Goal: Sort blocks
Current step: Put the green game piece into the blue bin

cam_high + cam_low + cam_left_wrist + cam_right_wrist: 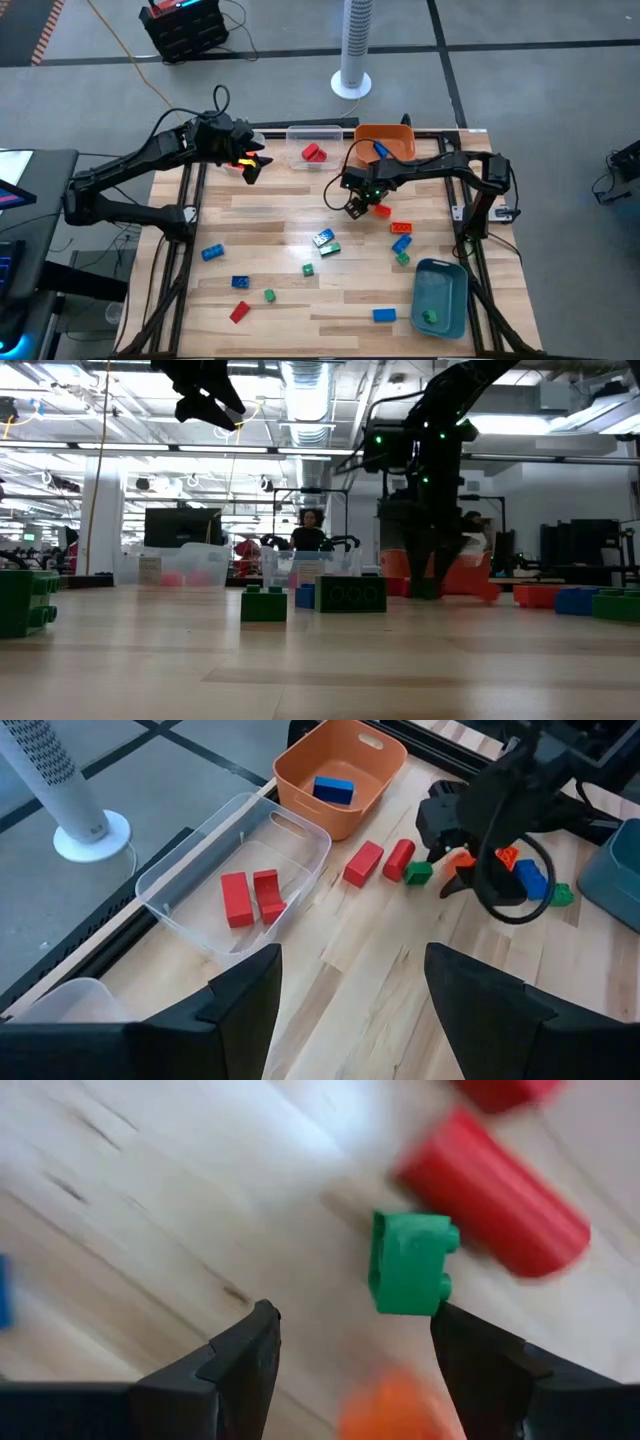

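A: Right wrist view: a small green block [411,1264] is shown lying on the wooden table [130,1210], just beside a red block [495,1195], with something orange blurred near the fingers. The right gripper [355,1345] is held above it, jaws spread and empty.

B: How is this pickup best done?

A: The green block appears to be the target. The fingers should be centred over it before descent, since the red block lies so close that it could be nudged or pinched along with it. A grip across the plain sides seems safer than one across the studs.

B: Where are the other blocks?

A: In the high view, loose blocks [325,240] are scattered across the near half of the table. Two red ones lie in the clear bin [232,880], a blue one in the orange bin [340,765], a green one in the blue-grey bin [440,295].

B: And the other arm?

A: The left gripper [250,160] is held raised near the clear bin, jaws apart, nothing seen between them.

B: Is any writing readable?

A: None is legible on blocks, bins or arms.
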